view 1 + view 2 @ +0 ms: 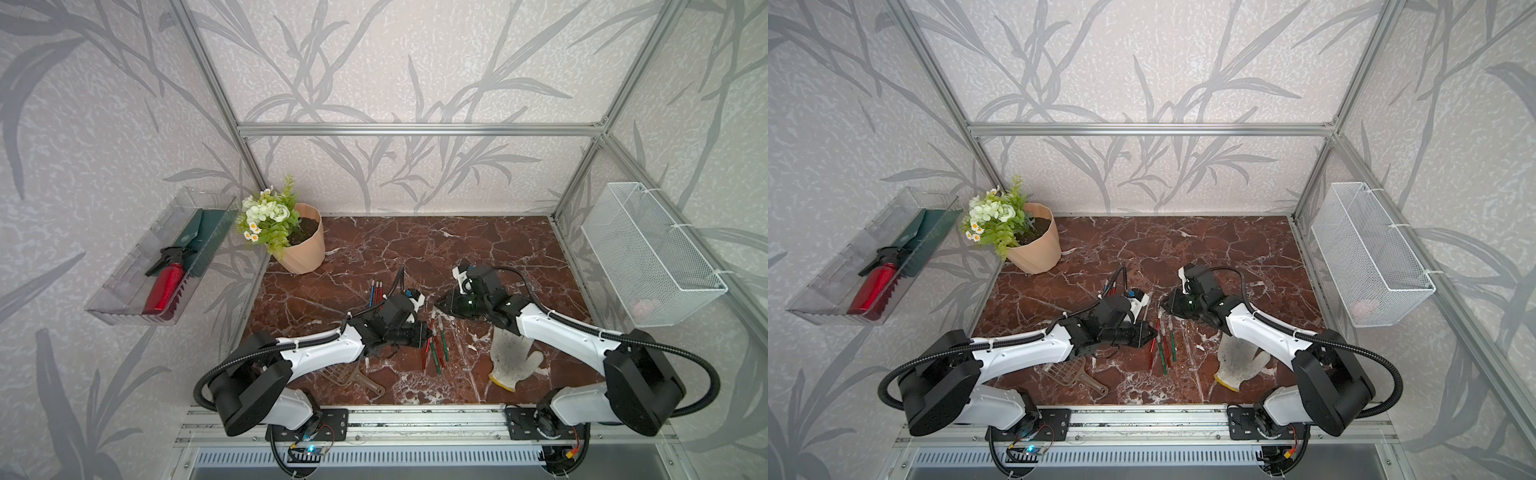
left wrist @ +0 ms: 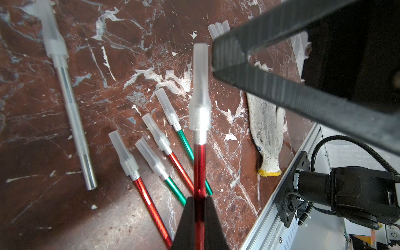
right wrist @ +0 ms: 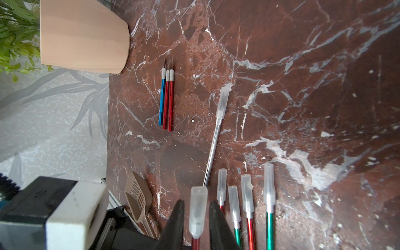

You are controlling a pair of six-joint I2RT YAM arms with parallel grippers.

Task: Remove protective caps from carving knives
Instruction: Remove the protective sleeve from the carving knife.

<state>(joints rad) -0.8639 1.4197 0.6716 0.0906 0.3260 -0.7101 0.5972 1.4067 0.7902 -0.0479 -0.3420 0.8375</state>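
Along the near edge of the table (image 1: 415, 249) an aluminium rail (image 1: 415, 415) is seen. Just beyond it a brown slotted scoop (image 1: 338, 374) is found at the left, partly under the left arm. A soiled work glove (image 1: 513, 359) is found at the right, its fingers under the right arm.

Between scoop and glove, four capped knives (image 2: 150, 205) with red and green handles are fanned out on the marble, close together. Over them a red-handled knife (image 2: 199, 168) is clamped by its handle in the left gripper (image 2: 199, 200). Its cap (image 3: 198, 212) is pointed toward the right gripper (image 3: 196, 203), whose fingers are set on either side of the cap with a thin gap visible on each side.

Just left of the fan a capped silver knife (image 2: 71, 112) is laid alone. A few loose caps (image 2: 218, 29) are seen farther out, partly hidden by the right gripper.

Three uncapped knives (image 3: 166, 101), one blue and two red, are laid side by side, touching, just beyond the left gripper. Beyond them a flower pot (image 1: 305, 249) is stood in the far left corner. From the pot across to the right frame, only bare marble is shown.
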